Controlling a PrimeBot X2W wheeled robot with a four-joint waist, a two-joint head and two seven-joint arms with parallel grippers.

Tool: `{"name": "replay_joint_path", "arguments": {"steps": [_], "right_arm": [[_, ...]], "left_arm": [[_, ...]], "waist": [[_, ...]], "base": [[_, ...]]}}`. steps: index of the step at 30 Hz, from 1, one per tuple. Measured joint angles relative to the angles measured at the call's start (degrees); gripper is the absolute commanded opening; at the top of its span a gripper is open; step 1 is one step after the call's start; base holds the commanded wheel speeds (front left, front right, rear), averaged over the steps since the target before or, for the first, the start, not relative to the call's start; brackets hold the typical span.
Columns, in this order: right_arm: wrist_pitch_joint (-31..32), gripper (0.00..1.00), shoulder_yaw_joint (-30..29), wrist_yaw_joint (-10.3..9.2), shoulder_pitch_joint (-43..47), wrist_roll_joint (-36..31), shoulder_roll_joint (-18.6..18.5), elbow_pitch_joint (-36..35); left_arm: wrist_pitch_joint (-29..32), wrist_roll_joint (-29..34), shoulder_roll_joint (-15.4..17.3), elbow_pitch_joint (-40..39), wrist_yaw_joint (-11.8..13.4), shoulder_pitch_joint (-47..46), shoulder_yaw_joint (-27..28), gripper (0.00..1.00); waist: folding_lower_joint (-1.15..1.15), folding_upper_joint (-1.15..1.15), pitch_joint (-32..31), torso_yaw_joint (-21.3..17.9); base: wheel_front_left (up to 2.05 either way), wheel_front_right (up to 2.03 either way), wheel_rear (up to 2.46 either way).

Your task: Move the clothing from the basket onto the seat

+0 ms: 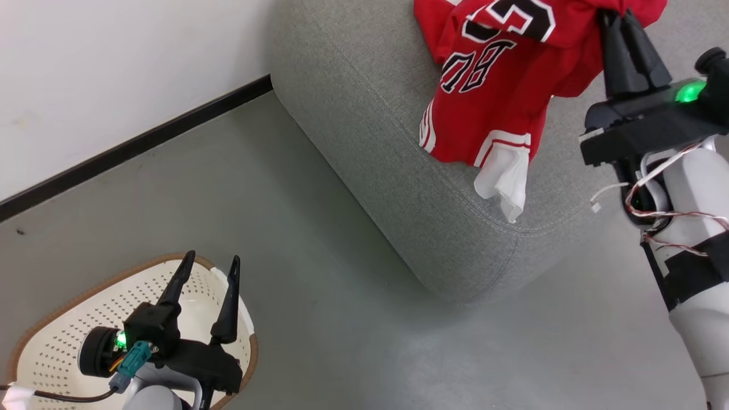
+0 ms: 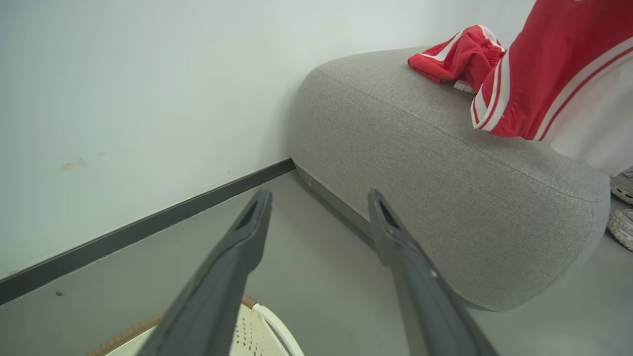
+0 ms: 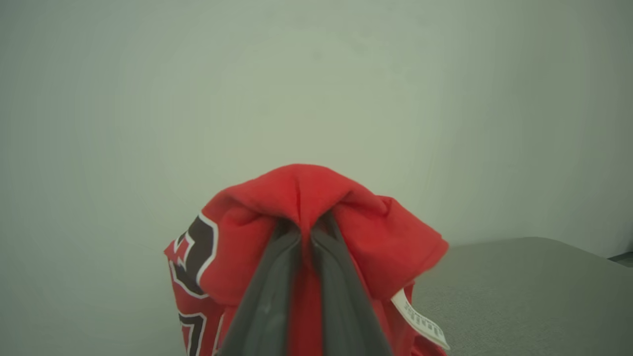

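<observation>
**A:** Why is the right gripper (image 1: 617, 20) sitting so high in the upper right of the frame?

**B:** It is pinching a bunched fold of the red jersey (image 1: 490, 97), with its fingers pressed nearly together on the cloth. It is holding the jersey up over the seat (image 1: 370, 114), so the fabric is draping onto the grey cushion rather than trailing on the floor.

**A:** Is the hem lying on the cushion?

**B:** Probably. From the head camera it is looking that way, but I cannot tell whether it is touching or just hanging past the front edge.

**A:** And the other piece?

**B:** The other red garment (image 2: 457, 57) is lying crumpled on the seat, at the upper right of the left wrist view. I'd call that one delivered.

**A:** The left gripper (image 1: 212, 257)?

**B:** It is hovering over the basket (image 1: 57, 336) at the lower left, fingers spread wide and gripping nothing. It is keeping clear, I'd judge. The part of the basket floor I am seeing is bare plastic, so letting go of the jersey is looking like the last step.
</observation>
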Motion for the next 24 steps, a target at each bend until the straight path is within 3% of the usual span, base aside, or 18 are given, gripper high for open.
{"name": "replay_joint_path", "arguments": {"steps": [18, 24], "right_arm": [[0.0, 0.0, -7.0, 0.52, -12.7, 0.4, -3.4, 7.4], [0.0, 0.0, -10.2, -0.21, -14.5, -0.1, -5.2, 9.6]], "left_arm": [[0.0, 0.5, 3.5, -4.1, 0.0, 0.0, -0.2, 1.0], [0.0, 0.6, 4.5, -4.8, 0.0, 0.0, -0.6, 1.0]], "waist": [[0.01, 0.0, 9.2, 0.4], [0.01, 0.0, 12.5, 1.6]], "base": [[0.0, 0.0, 0.0], [0.0, 0.0, 0.0]]}}
